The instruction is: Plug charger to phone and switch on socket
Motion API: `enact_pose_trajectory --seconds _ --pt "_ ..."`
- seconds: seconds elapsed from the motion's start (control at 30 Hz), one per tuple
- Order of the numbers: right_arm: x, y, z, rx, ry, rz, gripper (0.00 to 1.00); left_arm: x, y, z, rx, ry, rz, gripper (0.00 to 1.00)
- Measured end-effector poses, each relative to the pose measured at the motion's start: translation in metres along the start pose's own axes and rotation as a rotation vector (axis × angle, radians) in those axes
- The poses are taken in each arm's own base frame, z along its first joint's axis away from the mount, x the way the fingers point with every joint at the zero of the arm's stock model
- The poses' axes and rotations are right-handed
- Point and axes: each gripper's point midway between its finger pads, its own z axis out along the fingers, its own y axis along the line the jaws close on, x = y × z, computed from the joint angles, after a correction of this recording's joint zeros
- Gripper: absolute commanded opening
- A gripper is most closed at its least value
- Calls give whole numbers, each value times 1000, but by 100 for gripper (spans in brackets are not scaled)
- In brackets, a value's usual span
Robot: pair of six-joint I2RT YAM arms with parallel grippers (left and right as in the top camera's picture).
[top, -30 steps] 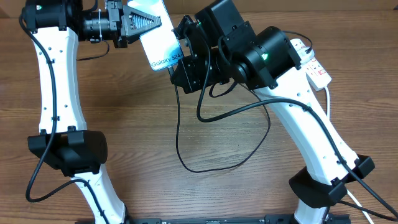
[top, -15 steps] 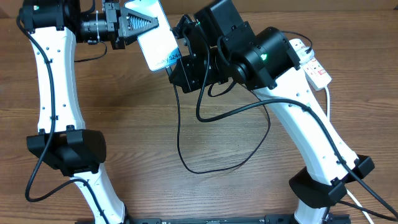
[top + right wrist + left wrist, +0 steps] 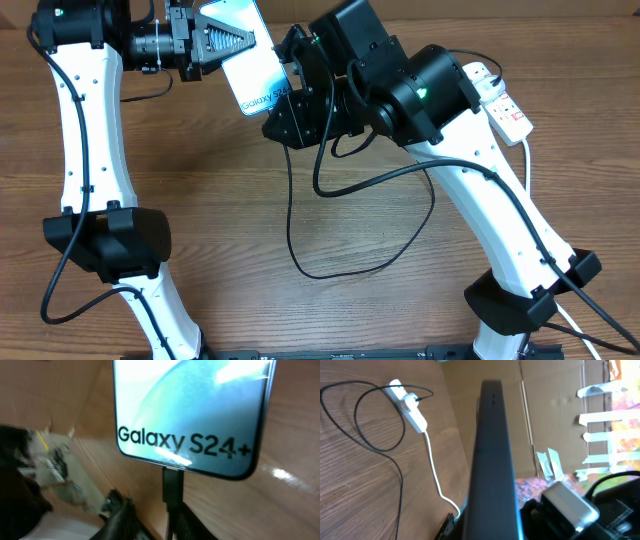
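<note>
My left gripper (image 3: pixel 232 38) is shut on the phone (image 3: pixel 256 62) and holds it tilted in the air at the top of the table. The phone's lit screen reading "Galaxy S24+" fills the right wrist view (image 3: pixel 190 410). In the left wrist view it is a dark slab seen edge-on (image 3: pixel 492 460). The charger's black connector (image 3: pixel 172 485) sits in the phone's bottom edge. My right gripper (image 3: pixel 155 520) is just below it with its jaws apart, and the cable runs along one finger. The black cable (image 3: pixel 350 265) loops across the table. The socket (image 3: pixel 500 98) lies at the far right.
The socket shows in the left wrist view (image 3: pixel 409 406) with a white plug in it and a thick white lead (image 3: pixel 434 467) trailing away. A cardboard wall (image 3: pixel 555 405) stands behind the table. Both arm bases stand at the near edge.
The phone stayed put on the connector. The right gripper's jaws have spread, one finger moving out to the left. The arms otherwise stayed put.
</note>
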Motion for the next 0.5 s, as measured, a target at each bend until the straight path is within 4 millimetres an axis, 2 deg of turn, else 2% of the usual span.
enact_pose_trajectory --seconds 0.03,0.1,0.17,0.27,0.37,0.5 --pt "-12 2 0 -2 -48 -17 53 2 2 1 -9 5 -17 4" --pt "-12 -1 -1 6 -47 -9 68 4 4 5 -26 14 -12 4" --pt "-9 -3 -1 12 -38 -4 78 5 8 8 -51 22 -11 4" --pt "-8 -11 -3 42 -34 9 84 6 12 8 -77 23 -14 4" --pt "-8 -34 -9 115 -35 63 86 7 20 7 -121 25 -21 4" --pt "-5 -76 -24 239 -31 170 99 14 36 4 -220 45 -14 4"
